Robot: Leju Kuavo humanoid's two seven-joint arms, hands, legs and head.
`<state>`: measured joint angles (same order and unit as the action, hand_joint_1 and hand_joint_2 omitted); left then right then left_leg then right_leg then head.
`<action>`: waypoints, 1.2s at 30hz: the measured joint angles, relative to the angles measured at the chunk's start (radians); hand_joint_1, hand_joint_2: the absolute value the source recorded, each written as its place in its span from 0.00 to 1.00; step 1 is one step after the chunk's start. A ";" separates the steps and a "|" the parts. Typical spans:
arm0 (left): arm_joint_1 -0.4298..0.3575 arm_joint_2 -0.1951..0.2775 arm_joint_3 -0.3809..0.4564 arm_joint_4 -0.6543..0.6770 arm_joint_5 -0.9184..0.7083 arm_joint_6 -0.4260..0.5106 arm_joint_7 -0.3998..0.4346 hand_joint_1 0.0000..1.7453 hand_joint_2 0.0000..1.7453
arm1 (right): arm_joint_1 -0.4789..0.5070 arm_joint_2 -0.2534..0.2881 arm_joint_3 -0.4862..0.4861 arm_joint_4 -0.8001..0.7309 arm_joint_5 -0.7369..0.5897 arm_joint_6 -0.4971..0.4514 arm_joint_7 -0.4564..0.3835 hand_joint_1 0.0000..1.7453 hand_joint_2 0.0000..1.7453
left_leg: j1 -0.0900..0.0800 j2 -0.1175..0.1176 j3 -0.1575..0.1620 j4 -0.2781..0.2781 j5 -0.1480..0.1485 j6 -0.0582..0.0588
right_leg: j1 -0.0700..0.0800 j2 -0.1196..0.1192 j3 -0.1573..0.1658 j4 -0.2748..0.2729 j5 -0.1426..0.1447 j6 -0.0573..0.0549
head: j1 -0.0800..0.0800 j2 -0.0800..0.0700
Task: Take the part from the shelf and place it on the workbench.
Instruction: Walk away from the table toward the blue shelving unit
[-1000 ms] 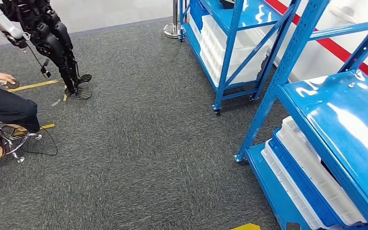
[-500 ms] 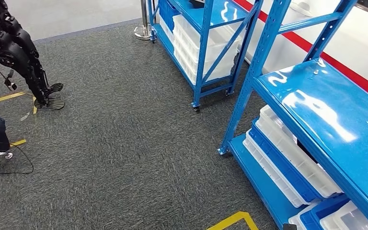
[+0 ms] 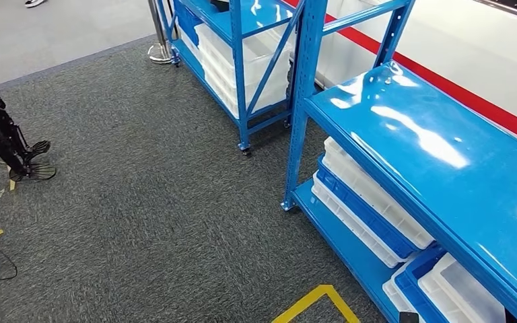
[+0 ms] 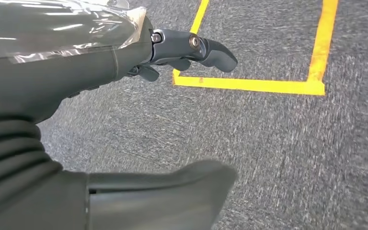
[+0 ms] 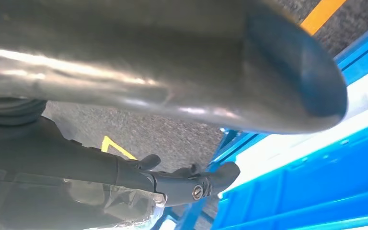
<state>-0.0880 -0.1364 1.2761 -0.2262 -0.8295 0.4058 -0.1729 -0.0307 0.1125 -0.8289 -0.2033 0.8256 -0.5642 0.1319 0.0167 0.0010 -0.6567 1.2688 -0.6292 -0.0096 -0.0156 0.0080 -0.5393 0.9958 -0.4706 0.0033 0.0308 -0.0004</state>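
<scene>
While both hands, left (image 4: 182,52) and right (image 5: 187,184), hang empty with fingers apart, I should finish squaring up to the shelf (image 3: 437,155), stop on the yellow floor mark (image 3: 313,303), and locate the part, which I cannot yet make out among the bins (image 3: 363,195).

Shelf rack (image 3: 437,161): glossy bright blue with white glare streaks; bins under its top board (image 3: 367,202) alternate white and blue. Carpet (image 3: 148,222) beside the rack: dark grey, finely speckled, with yellow tape lines (image 3: 313,301) near the rack's foot. Wall (image 3: 471,47) behind the rack: white with a red stripe (image 3: 458,89).
</scene>
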 joint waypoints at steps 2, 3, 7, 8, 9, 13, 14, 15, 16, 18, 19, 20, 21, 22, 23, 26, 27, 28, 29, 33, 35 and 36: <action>0.001 -0.001 0.000 0.000 0.001 0.000 0.001 0.00 1.00 | 0.001 0.000 0.000 0.000 0.001 0.000 0.002 0.00 0.00 | 0.000 -0.004 -0.007 0.000 0.030 0.006 | 0.004 0.023 0.002 0.000 0.000 -0.001 | 0.000 0.000; 0.001 -0.001 0.000 0.000 0.001 0.000 0.002 0.00 1.00 | 0.001 0.000 0.000 0.000 0.003 0.000 0.004 0.00 0.00 | 0.000 -0.009 0.018 -0.057 0.068 0.010 | 0.005 0.035 0.004 0.000 0.000 -0.001 | 0.000 0.000; 0.000 0.000 0.000 0.000 0.001 0.000 0.002 0.00 1.00 | -0.003 0.003 0.000 0.000 0.011 0.000 0.010 0.00 0.00 | -0.005 -0.055 0.108 -0.259 0.150 0.024 | 0.010 0.071 0.000 0.002 0.001 0.008 | 0.000 0.000; 0.000 0.000 0.000 0.000 0.001 0.001 0.003 0.00 1.00 | -0.002 0.003 0.000 0.000 0.012 0.000 0.010 0.00 0.00 | -0.009 -0.049 0.108 -0.262 0.149 0.027 | 0.010 0.079 -0.004 0.001 0.002 0.014 | 0.000 0.000; -0.001 -0.001 0.000 0.000 0.001 0.001 0.003 0.00 1.00 | -0.001 0.003 0.000 0.000 0.013 0.000 0.010 0.00 0.00 | -0.010 -0.040 0.109 -0.266 0.153 0.032 | 0.009 0.085 -0.009 0.000 0.004 0.020 | 0.000 0.000; -0.003 -0.002 0.000 0.000 0.002 0.003 0.007 0.00 1.00 | -0.003 0.003 0.000 0.000 0.019 -0.001 0.011 0.00 0.00 | -0.007 -0.002 0.114 -0.289 0.167 0.056 | 0.009 0.025 -0.078 0.128 -0.061 0.022 | 0.005 0.000; -0.002 -0.001 0.000 0.000 0.002 0.004 0.008 0.00 1.00 | -0.005 0.001 0.000 0.000 0.020 -0.001 0.010 0.00 0.00 | -0.007 0.008 0.113 -0.290 0.168 0.058 | 0.009 0.014 -0.113 0.200 -0.091 0.020 | 0.006 0.000; -0.002 -0.001 0.000 0.000 0.003 0.005 0.008 0.00 1.00 | -0.005 0.000 0.000 0.000 0.022 -0.001 0.010 0.00 0.00 | -0.008 0.019 0.112 -0.289 0.167 0.058 | 0.007 0.008 -0.143 0.262 -0.113 0.022 | 0.006 0.000; -0.002 -0.002 0.000 0.000 0.004 0.007 0.009 0.00 1.00 | -0.004 -0.002 -0.001 0.000 0.023 -0.001 0.009 0.00 0.00 | -0.007 0.029 0.111 -0.289 0.167 0.058 | 0.004 0.005 -0.159 0.297 -0.122 0.028 | 0.006 0.000; -0.002 -0.004 0.001 0.000 0.005 0.010 0.009 0.00 1.00 | -0.002 -0.004 -0.001 0.000 0.026 -0.001 0.008 0.00 0.00 | -0.006 0.046 0.112 -0.288 0.165 0.055 | -0.003 -0.006 -0.123 0.233 -0.090 0.050 | 0.006 0.000; -0.002 -0.005 0.001 0.000 0.005 0.010 0.009 0.00 1.00 | -0.002 -0.006 -0.001 0.000 0.027 -0.001 0.007 0.00 0.00 | -0.006 0.054 0.115 -0.287 0.163 0.051 | -0.007 -0.022 -0.080 0.154 -0.061 0.062 | 0.006 0.000; -0.002 -0.006 0.001 0.000 0.005 0.011 0.009 0.00 1.00 | -0.004 -0.007 -0.001 0.000 0.029 -0.001 0.006 0.00 0.00 | -0.008 0.063 0.117 -0.284 0.160 0.046 | -0.008 -0.040 -0.039 0.079 -0.036 0.068 | 0.006 0.000; -0.002 -0.006 0.001 0.000 0.005 0.011 0.009 0.00 1.00 | -0.005 -0.008 -0.001 0.000 0.029 -0.002 0.004 0.00 0.00 | -0.010 0.070 0.119 -0.282 0.156 0.039 | -0.008 -0.053 -0.011 0.027 -0.019 0.065 | 0.006 0.000; -0.002 -0.006 0.001 0.000 0.005 0.012 0.009 0.00 1.00 | -0.007 -0.008 -0.001 0.000 0.030 -0.002 0.003 0.00 0.00 | -0.012 0.077 0.121 -0.281 0.154 0.033 | -0.006 -0.061 0.000 0.001 -0.011 0.058 | 0.005 0.000; -0.003 -0.006 0.001 0.000 0.005 0.012 0.009 0.00 1.00 | -0.007 -0.008 -0.001 0.000 0.030 -0.002 0.002 0.00 0.00 | -0.013 0.083 0.123 -0.281 0.152 0.027 | -0.002 -0.057 -0.001 -0.002 -0.010 0.048 | 0.004 0.000; -0.007 -0.008 0.001 0.000 0.005 0.012 0.008 0.00 1.00 | -0.004 -0.009 -0.002 0.000 0.030 -0.003 0.001 0.00 0.00 | -0.004 0.075 0.124 -0.268 0.136 0.008 | -0.007 -0.032 0.001 -0.004 -0.004 0.023 | 0.003 0.000; -0.007 -0.009 0.001 0.000 0.005 0.012 0.007 0.00 1.00 | -0.004 -0.009 -0.002 0.000 0.031 -0.003 0.000 0.00 0.00 | -0.001 0.055 0.111 -0.236 0.112 0.002 | -0.010 -0.024 0.002 -0.005 -0.001 0.016 | 0.002 0.000; -0.006 -0.009 0.001 0.000 0.004 0.012 0.007 0.00 1.00 | -0.004 -0.009 -0.002 0.000 0.031 -0.003 -0.002 0.00 0.00 | 0.000 0.031 0.086 -0.180 0.078 -0.001 | -0.012 -0.016 0.003 -0.005 0.001 0.011 | 0.001 0.000; -0.005 -0.008 0.001 0.000 0.004 0.012 0.006 0.00 1.00 | -0.005 -0.009 -0.002 0.000 0.032 -0.004 -0.004 0.00 0.00 | 0.001 0.012 0.051 -0.108 0.040 -0.002 | -0.009 -0.008 0.002 -0.005 0.002 0.008 | 0.001 0.000; 0.000 -0.008 0.002 0.000 0.004 0.012 0.002 0.00 1.00 | -0.003 -0.010 -0.006 0.000 0.033 -0.005 -0.008 0.00 0.00 | 0.001 -0.003 -0.009 -0.007 0.037 0.005 | -0.001 0.032 0.003 -0.005 0.003 0.004 | 0.000 0.000; 0.001 -0.008 0.003 0.000 0.004 0.012 0.000 0.00 1.00 | -0.003 -0.009 -0.008 0.000 0.033 -0.005 -0.009 0.00 0.00 | 0.001 -0.024 0.053 -0.143 0.111 0.014 | 0.000 0.053 0.006 -0.004 0.003 0.004 | 0.000 0.000; 0.001 -0.007 0.002 0.000 0.004 0.012 -0.001 0.00 1.00 | -0.004 -0.009 -0.008 0.000 0.033 -0.005 -0.009 0.00 0.00 | 0.000 -0.037 0.081 -0.205 0.135 0.018 | 0.003 0.063 0.006 -0.003 0.002 0.006 | 0.000 0.000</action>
<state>-0.0875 -0.1438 1.2786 -0.2257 -0.8251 0.4177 -0.1736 -0.0347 0.1039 -0.8374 -0.2033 0.8583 -0.5693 0.1225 0.0172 -0.0365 -0.5753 1.0639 -0.4940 0.0082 -0.0127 0.0707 -0.5338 0.9923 -0.4683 0.0091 0.0312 -0.0004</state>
